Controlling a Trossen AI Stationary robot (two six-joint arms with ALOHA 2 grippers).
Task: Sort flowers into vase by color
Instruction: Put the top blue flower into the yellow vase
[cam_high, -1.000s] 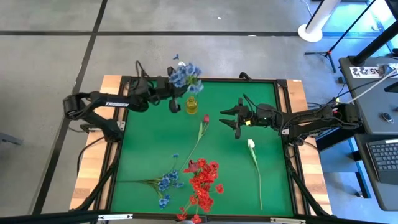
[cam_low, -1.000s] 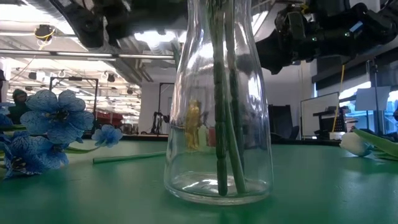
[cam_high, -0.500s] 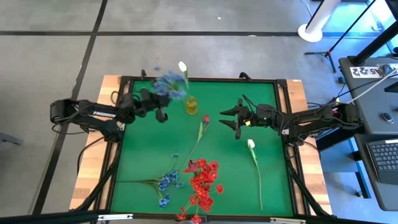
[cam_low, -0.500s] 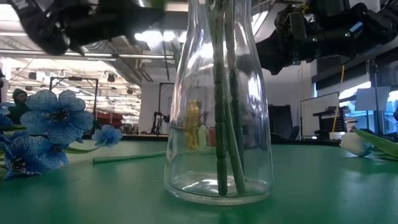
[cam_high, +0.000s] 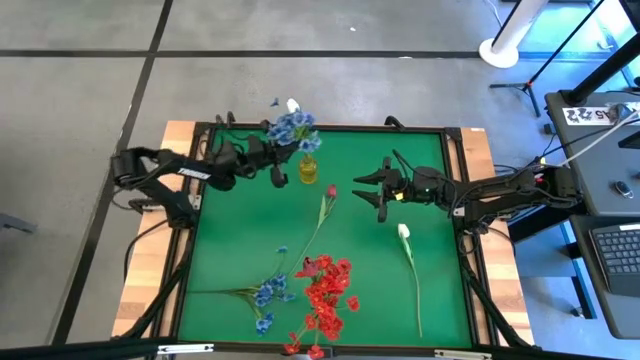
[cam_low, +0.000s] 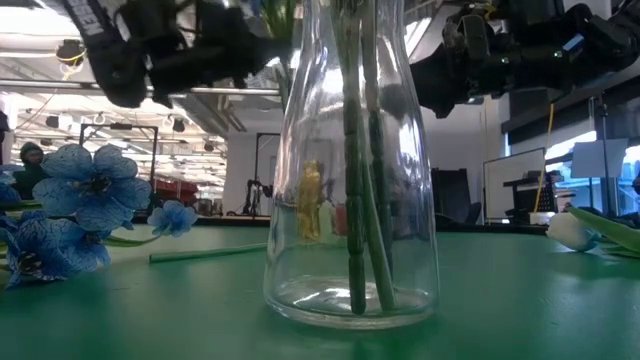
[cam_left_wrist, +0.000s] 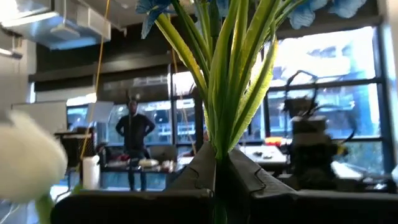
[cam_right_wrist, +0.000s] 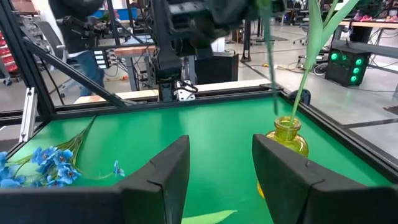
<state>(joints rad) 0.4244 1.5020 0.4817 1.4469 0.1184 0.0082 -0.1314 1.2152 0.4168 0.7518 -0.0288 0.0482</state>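
The left gripper (cam_high: 272, 163) has swung back in toward the yellow vase (cam_high: 307, 169) after pulling out to the left half a second ago, and it carries the blue flower bunch (cam_high: 293, 127) with it — the blooms now hang right over the vase mouth again, near where they were a second ago. Its jaws are pressed together on the green stems, which the left wrist view shows fanning up from between the fingers (a blurred white bud (cam_left_wrist: 28, 163) sits close beside them, and a person stands far off in the room beyond). My reading is that the bunch is being lined up for the vase mouth rather than already seated; whether the stem ends are inside the neck cannot be told from above. The right gripper (cam_high: 374, 190) has not moved over this second: it hovers mid-table to the right of the vase, jaws spread and empty. Still lying on the green mat (cam_high: 440, 240) are a red bud (cam_high: 330, 192), a white bud (cam_high: 404, 232), a second blue cluster (cam_high: 266, 293) and the red cluster (cam_high: 325, 290), so most of the sorting looks undone. In the low view a clear glass vase (cam_low: 350, 200) already holds green stems. As for writing — white lettering runs along the left arm, too small to read here.
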